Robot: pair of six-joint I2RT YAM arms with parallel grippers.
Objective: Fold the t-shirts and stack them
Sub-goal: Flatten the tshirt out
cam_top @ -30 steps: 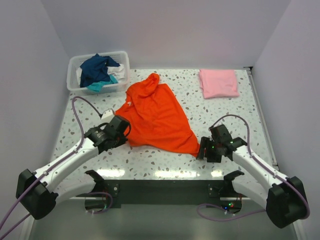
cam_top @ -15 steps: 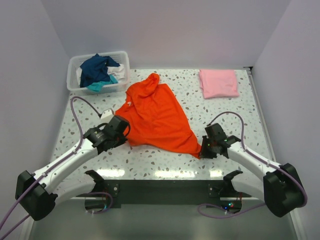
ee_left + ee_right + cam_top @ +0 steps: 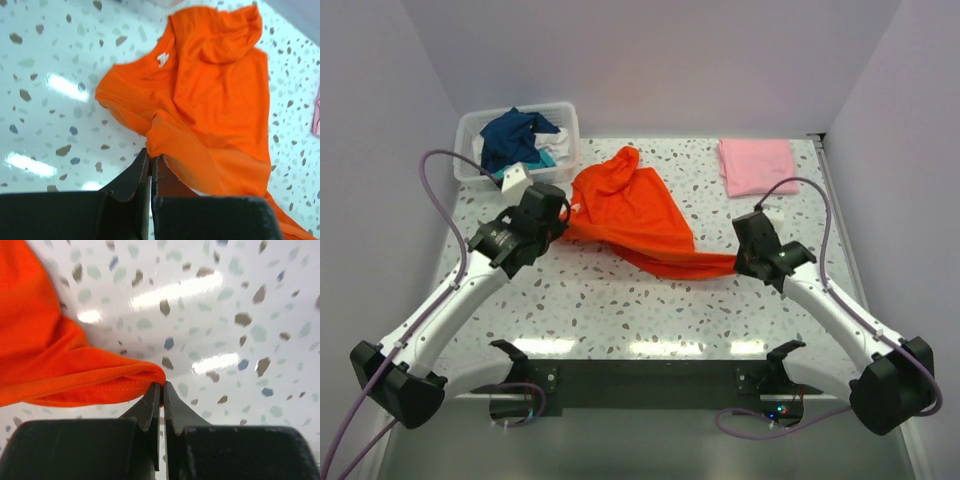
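With 6 o'clock at the arm bases in the top view, the speckled bench [image 3: 620,305] carries everything.

Nearest, at about 4 o'clock, the right end effector [image 3: 739,262] has its jaws pressed together on a hem corner of the orange-red t-shirt [image 3: 632,212]. The right wrist view shows the stitched edge pinched between the two black fingertips, with the cloth running off to the left. That corner is clear of the bench.

At about 9 o'clock, the left end effector [image 3: 560,222] is likewise closed, pinching a bunched fold at the shirt's left edge. In the left wrist view a small white label [image 3: 162,59] shows at the neckline beyond the fold.

The orange-red t-shirt lies rumpled around the centre of the bench. It is broad on the left and drawn into a narrowing band toward the right end effector. A crumpled peak of cloth rises at its far end, toward 12 o'clock.

Farther back, at 1 o'clock, the pink t-shirt [image 3: 757,166] lies folded flat near the far right corner, well apart from the orange-red one.

At 11 o'clock, in the far left corner, the white plastic basket [image 3: 468,128] holds a heaped navy t-shirt [image 3: 512,135]. Some teal cloth [image 3: 512,173] and white cloth [image 3: 561,136] are tucked beside it.
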